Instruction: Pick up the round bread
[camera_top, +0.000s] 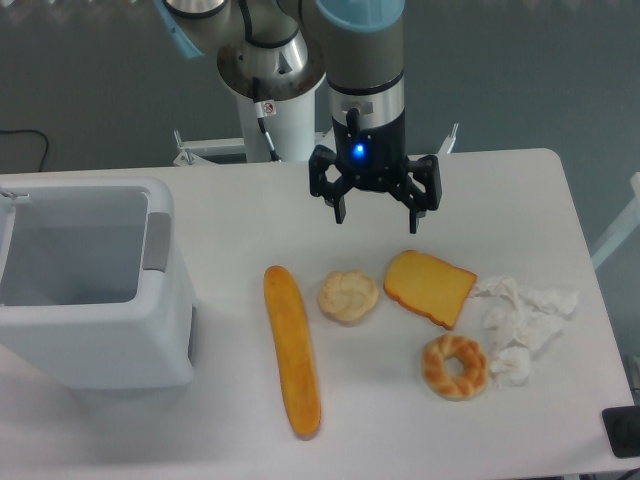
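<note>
While the gripper (375, 213) hangs above the tabletop (240, 210) with its jaws spread and nothing between them, the task appears to be in its approach step: no contact with the round bread (348, 296) has been made. That bun lies flat near the middle of the tabletop, somewhat toward the front edge, and the gripper sits behind it and slightly toward the right edge. My judgement is that the next move calls for a short shift forward and a little toward the left edge to centre over the bun, then a straight descent with the jaws kept wide enough to straddle it. Room is tight on two sides: the long baguette (291, 350) lies just beside the bun on its left-edge side, and the orange wedge slice (429, 287) lies near it on the other, so a finger set down carelessly could nudge either neighbour. The gaps in front of and behind the bun look freer. A ring-shaped pastry (454, 366) and crumpled white paper (525, 315) sit nearer the right edge, apart from the bun, and a white bin (90, 285) occupies the left edge, well apart from the path.
</note>
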